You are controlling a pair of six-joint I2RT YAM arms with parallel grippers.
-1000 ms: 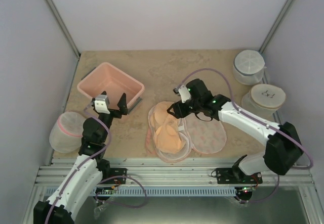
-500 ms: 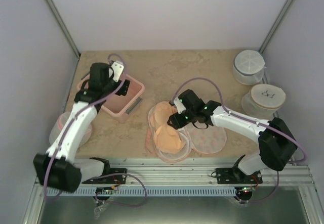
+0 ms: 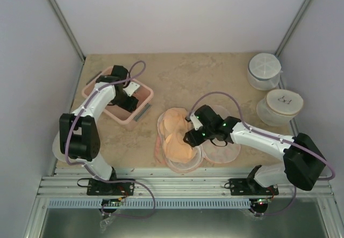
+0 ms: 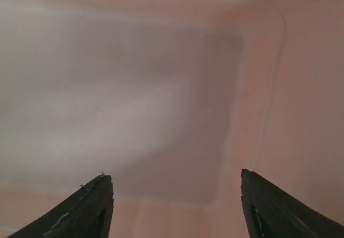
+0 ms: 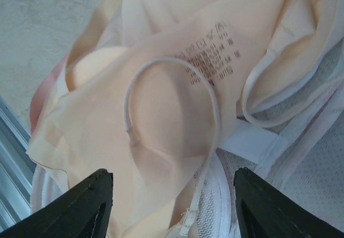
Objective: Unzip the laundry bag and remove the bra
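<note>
Right wrist view: right gripper (image 5: 173, 171) jaws parted, empty, poised over the soft peach-orange padded bra (image 5: 161, 103) directly beneath. Bra lies on the opened cream triangle-print laundry bag (image 3: 224, 153), long axis running far-to-near. Left gripper (image 4: 174, 181), jaws also apart and empty, sits well apart inside the pink rectangular plastic tub (image 4: 161, 77); right arm is nearer.

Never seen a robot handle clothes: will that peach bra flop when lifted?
Probably floppy: the bra lies creased, its strap curling loose. The padded cup bulges, so it may keep some shape. It looks light.
</note>
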